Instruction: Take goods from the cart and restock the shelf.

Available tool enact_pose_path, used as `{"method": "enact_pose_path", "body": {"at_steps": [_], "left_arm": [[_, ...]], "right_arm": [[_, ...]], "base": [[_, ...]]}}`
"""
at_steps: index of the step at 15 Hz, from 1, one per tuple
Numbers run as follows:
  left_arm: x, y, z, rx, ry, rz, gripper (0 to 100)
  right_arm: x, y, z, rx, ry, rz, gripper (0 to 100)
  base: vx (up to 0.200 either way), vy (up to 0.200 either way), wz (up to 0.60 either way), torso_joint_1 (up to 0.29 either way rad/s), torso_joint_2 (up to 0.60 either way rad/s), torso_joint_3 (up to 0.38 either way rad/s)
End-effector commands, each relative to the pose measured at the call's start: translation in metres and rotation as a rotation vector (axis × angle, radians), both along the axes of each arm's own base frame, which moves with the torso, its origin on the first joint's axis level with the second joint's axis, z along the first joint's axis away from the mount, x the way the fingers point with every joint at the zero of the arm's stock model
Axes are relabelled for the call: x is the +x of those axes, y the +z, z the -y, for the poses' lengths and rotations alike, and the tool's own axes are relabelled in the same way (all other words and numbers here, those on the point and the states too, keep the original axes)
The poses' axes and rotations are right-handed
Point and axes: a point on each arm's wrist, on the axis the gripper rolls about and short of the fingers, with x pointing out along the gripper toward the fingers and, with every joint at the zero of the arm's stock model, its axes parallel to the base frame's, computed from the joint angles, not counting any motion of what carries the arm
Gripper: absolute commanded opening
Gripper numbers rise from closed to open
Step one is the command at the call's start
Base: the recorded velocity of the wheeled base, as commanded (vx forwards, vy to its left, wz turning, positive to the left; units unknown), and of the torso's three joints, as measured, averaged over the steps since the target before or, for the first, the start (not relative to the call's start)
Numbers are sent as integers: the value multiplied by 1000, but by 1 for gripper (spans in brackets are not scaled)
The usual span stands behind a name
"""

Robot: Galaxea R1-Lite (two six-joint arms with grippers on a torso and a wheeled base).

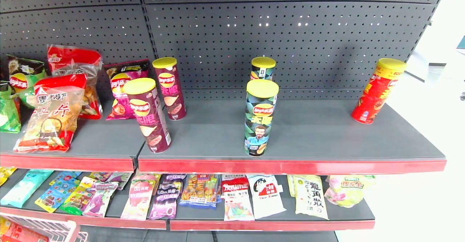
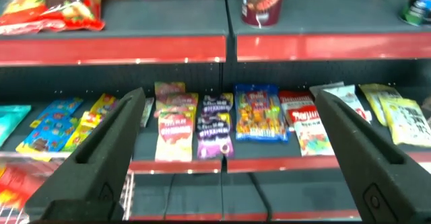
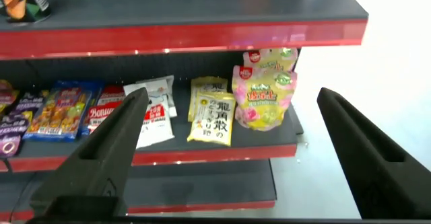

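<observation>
On the upper shelf (image 1: 327, 133) stand two purple chip cans (image 1: 150, 115), two green-black cans (image 1: 261, 118) and, at the far right, a red can (image 1: 376, 91). The cart (image 1: 54, 229) shows as a pale wire corner with red goods at the bottom left, below the shelves. My left gripper (image 2: 230, 96) is open and holds nothing; it faces the lower shelf's candy packets (image 2: 256, 113), with the cart's wire (image 2: 128, 187) beside its finger. Farther right, my right gripper (image 3: 234, 96) is also open and bare before the lower shelf, near a yellow-green pouch (image 3: 264, 89).
Snack bags (image 1: 54, 115) crowd the upper shelf's left end. Flat packets (image 1: 203, 191) line the lower shelf (image 1: 272, 224). Bare shelf surface lies between the green-black cans and the red can. A pegboard back wall (image 1: 290, 38) rises behind. Beyond the shelf's right end is open floor.
</observation>
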Motion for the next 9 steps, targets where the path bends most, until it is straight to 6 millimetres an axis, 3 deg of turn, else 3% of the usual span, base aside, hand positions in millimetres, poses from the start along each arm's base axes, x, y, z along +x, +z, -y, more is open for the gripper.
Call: {"method": "enact_pose_path", "body": {"at_steps": [1,9], "left_arm": [[0,0,0,0,0,-1,100],[0,0,0,0,0,1,100]], "right_arm": [[0,0,0,1,1,-3,100],[0,0,0,1,1,-3,100]], "base": [[0,0,0,0,0,0],[0,0,600,2,4,5]]}}
